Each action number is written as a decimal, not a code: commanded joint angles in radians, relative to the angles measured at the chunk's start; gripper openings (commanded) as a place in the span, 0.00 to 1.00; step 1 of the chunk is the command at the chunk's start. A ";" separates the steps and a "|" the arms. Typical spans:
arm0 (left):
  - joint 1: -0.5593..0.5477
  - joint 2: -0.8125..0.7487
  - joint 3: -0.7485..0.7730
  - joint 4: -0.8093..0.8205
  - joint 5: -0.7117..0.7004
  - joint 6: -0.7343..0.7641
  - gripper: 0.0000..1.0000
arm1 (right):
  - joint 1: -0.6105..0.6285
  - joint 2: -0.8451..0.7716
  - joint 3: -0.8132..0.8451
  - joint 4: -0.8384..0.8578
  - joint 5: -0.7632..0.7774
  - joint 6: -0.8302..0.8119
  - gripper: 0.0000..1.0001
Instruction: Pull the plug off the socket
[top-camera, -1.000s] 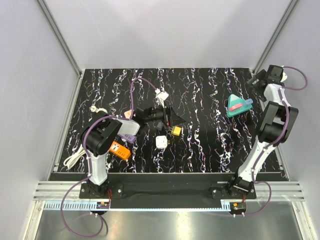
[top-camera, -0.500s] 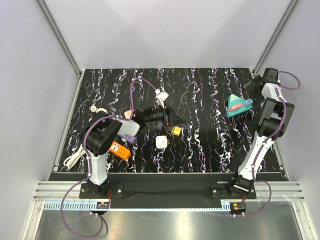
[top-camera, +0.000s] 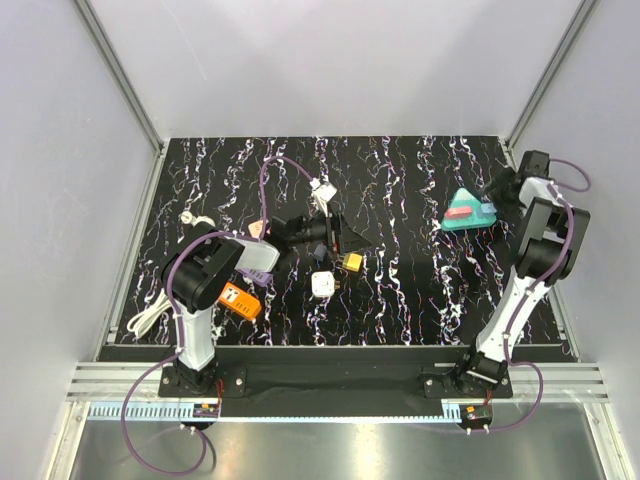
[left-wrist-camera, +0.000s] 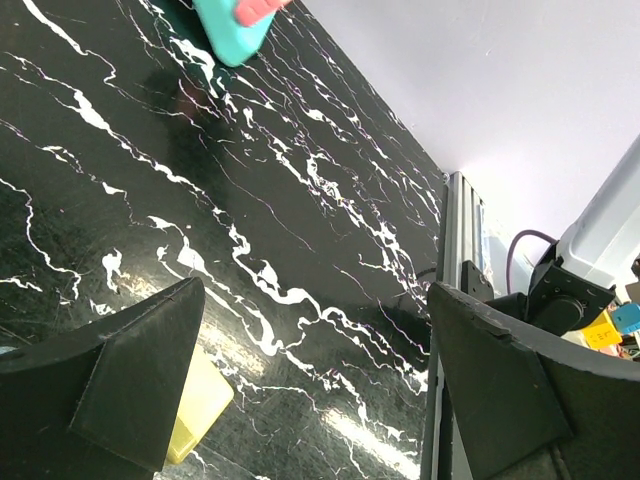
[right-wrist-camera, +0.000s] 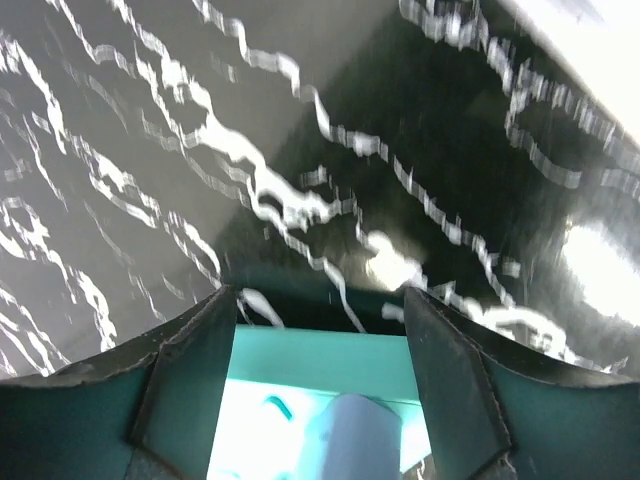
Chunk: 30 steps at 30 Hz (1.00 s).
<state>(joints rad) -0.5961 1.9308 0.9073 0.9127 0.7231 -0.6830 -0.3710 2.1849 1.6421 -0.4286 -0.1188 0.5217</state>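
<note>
The teal socket (top-camera: 470, 216) lies far right on the bench (top-camera: 400, 300) with its pink plug (top-camera: 459, 211) seated. The right gripper (right-wrist-camera: 320, 300) stands spread, jaws either side of the socket and clamping nothing. Closing here could seize the socket instead of the plug, and the unheld socket would just slide. The left gripper (left-wrist-camera: 315, 330) gapes empty mid-bench.

Black surface (top-camera: 420, 290) with white veining; teal socket (top-camera: 480, 213) bearing a red plug (top-camera: 459, 211); orange block (top-camera: 240, 300), lower left; purple cables (top-camera: 268, 180).
</note>
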 joint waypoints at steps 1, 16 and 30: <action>-0.001 -0.032 -0.008 0.084 0.022 0.004 0.99 | 0.040 -0.114 -0.137 0.007 -0.044 0.014 0.75; -0.083 -0.202 -0.035 -0.241 -0.225 -0.046 0.99 | 0.156 -0.620 -0.817 0.295 -0.102 0.089 0.80; -0.356 -0.352 0.030 -0.635 -0.622 -0.130 0.89 | 0.156 -0.746 -1.031 0.407 -0.200 0.193 0.64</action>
<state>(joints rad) -0.9474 1.6234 0.9012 0.3710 0.2237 -0.7868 -0.2134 1.5047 0.6842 -0.0551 -0.2596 0.6662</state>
